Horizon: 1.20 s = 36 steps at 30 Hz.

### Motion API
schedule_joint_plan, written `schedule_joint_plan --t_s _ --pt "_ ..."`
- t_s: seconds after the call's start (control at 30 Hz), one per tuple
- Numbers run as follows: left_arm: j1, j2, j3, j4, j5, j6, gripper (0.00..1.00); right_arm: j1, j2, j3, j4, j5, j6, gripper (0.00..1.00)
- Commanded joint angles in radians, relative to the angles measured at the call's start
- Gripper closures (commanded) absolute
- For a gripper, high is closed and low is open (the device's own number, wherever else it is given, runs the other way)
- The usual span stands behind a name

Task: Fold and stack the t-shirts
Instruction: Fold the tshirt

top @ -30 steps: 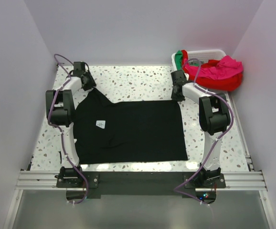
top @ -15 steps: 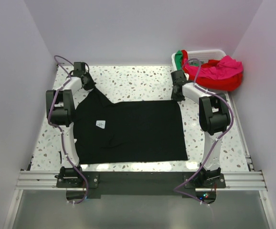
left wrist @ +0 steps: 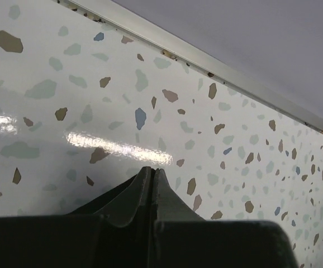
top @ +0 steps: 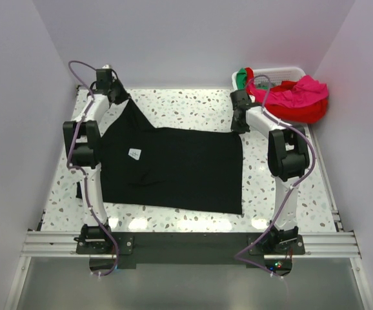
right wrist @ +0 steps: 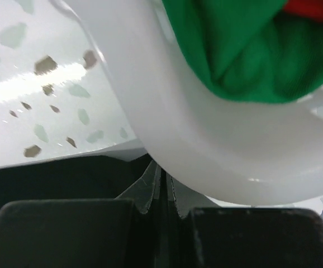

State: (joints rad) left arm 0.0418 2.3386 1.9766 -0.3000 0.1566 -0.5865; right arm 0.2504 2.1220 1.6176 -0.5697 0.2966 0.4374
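Spreading step, by the look of it: holding a black t-shirt [top: 173, 168] across the middle of the table [top: 186, 106], neck label [top: 133, 153] facing up. Pinching its far-left part with the left gripper [top: 120, 98], closed on the cloth near the table's far left corner. Pinching its far-right corner with the right gripper [top: 238, 128], likewise clamped, just beside the white basket [top: 277, 70] at the far right corner. Waiting there: other t-shirts [top: 296, 97], red, magenta-pink and green. Next, probably: laying the far edge down smooth, then letting go and regripping for a first fold.
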Motion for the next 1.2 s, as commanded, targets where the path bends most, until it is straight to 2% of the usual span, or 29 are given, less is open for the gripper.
schedule_joint_plan --t_s 0.0,0.2,0.33,0.67,0.87,1.17 --pt "0.024 0.036 0.077 0.039 0.05 -0.022 1.0 0.006 0.022 0.109 -0.036 0.013 0.017 1.0" --pt "0.053 0.036 0.13 0.056 0.087 -0.058 1.0 0.006 0.056 0.235 -0.064 0.016 0.011 1.0" --pt "0.072 -0.041 0.059 0.067 0.098 -0.073 1.0 0.007 0.032 0.246 -0.055 0.001 0.006 1.0" --pt "0.086 -0.468 -0.454 0.108 0.087 -0.076 1.0 0.024 -0.134 0.091 -0.033 -0.016 -0.048 1.0" --pt "0.09 -0.686 -0.654 0.058 0.061 -0.087 1.0 0.027 -0.235 -0.011 -0.027 -0.043 -0.063 1.0" --pt "0.092 -1.0 -0.872 -0.063 -0.025 -0.096 1.0 0.03 -0.332 -0.178 -0.006 -0.094 -0.074 1.0"
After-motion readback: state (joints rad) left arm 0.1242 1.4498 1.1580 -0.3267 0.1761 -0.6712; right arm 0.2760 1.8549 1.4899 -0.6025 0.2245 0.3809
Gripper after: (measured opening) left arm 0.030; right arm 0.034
